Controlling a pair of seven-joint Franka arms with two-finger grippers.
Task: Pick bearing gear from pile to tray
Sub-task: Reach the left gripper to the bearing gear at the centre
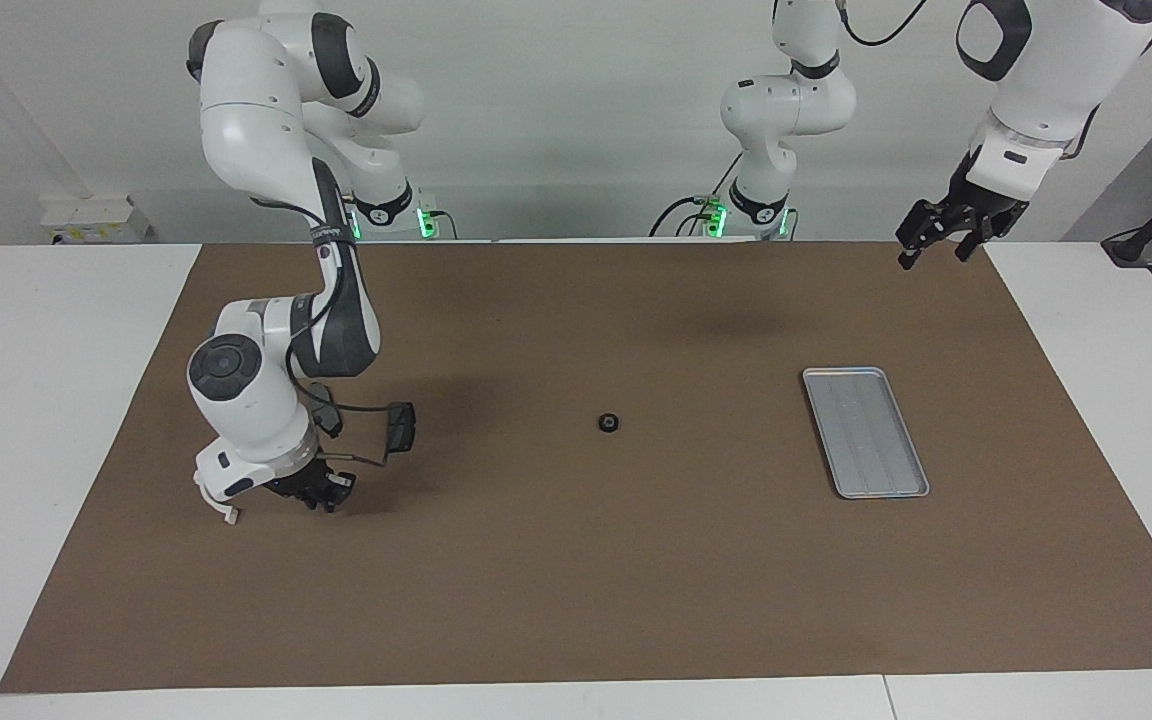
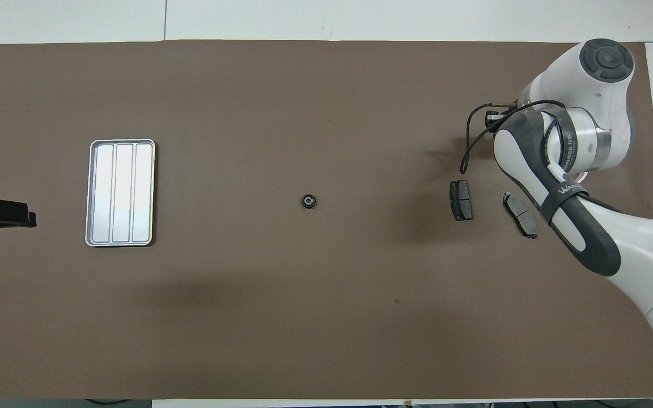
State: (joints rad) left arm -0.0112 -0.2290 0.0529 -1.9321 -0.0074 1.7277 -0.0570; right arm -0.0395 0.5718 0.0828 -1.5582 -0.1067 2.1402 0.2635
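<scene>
Brown mat [image 1: 576,580] on white table, small black gear [image 1: 608,423] mid-mat, well apart from low right gripper [image 1: 321,495], grip unreadable, left gripper [image 1: 941,240] raised, fingers spread, waiting near tray [image 1: 911,440]

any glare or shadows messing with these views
Overhead view: the tray reflects bright light, washing its surface nearly white, and broad soft shadows lie on the mat near the brake pads. Facing view: the tray looks dull grey without glare; the right gripper casts a shadow beside itself.
</scene>
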